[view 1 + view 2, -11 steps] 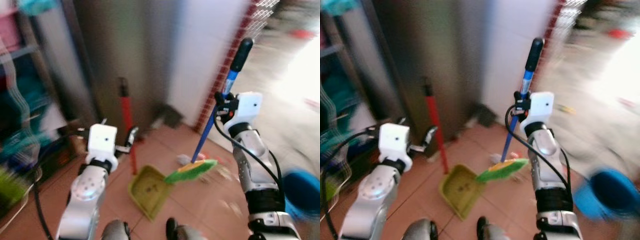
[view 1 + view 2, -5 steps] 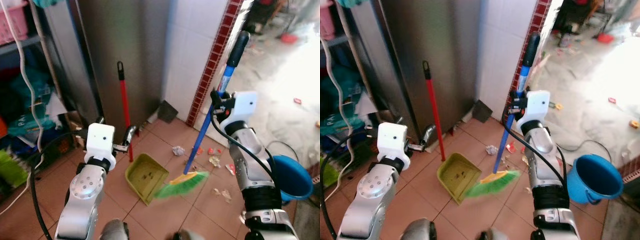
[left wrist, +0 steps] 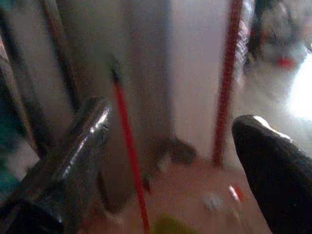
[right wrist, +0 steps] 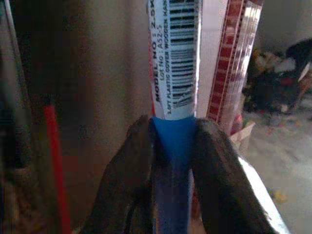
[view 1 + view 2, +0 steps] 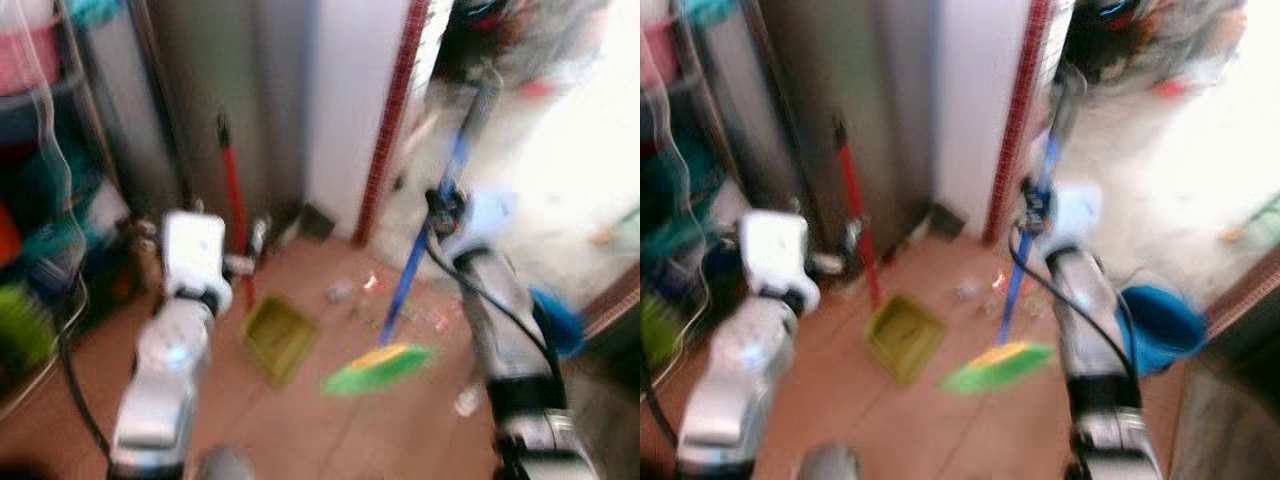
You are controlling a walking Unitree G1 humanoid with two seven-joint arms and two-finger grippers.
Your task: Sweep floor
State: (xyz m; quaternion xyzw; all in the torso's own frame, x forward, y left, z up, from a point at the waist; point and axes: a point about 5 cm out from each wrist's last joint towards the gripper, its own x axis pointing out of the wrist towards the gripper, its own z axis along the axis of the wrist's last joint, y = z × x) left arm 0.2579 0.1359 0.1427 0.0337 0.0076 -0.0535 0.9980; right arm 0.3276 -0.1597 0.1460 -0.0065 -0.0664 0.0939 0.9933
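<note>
1. While the head views are blurry because the robot is moving, the green brush end of the broom [image 5: 378,367] now sits a bit further from the yellow dustpan [image 5: 279,338] than it did half a second ago, so I think a new sweep is starting. Small bits of trash [image 5: 340,293] lie on the red tile floor [image 5: 300,430] between the wall and the brush. The right gripper [image 5: 443,205] is up on the blue stick, and a blue bucket [image 5: 1155,325] sits by the right arm
2. Seen from the left wrist, the left gripper [image 3: 170,146] has its fingers [image 3: 80,141] spread wide and holds nothing. A red pole [image 3: 129,151] stands between them, further back, not touching
3. Seen from the right wrist, the two black fingers [image 4: 126,180] squeeze the blue stick of the broom from both sides, just under its white label [image 4: 174,53]
</note>
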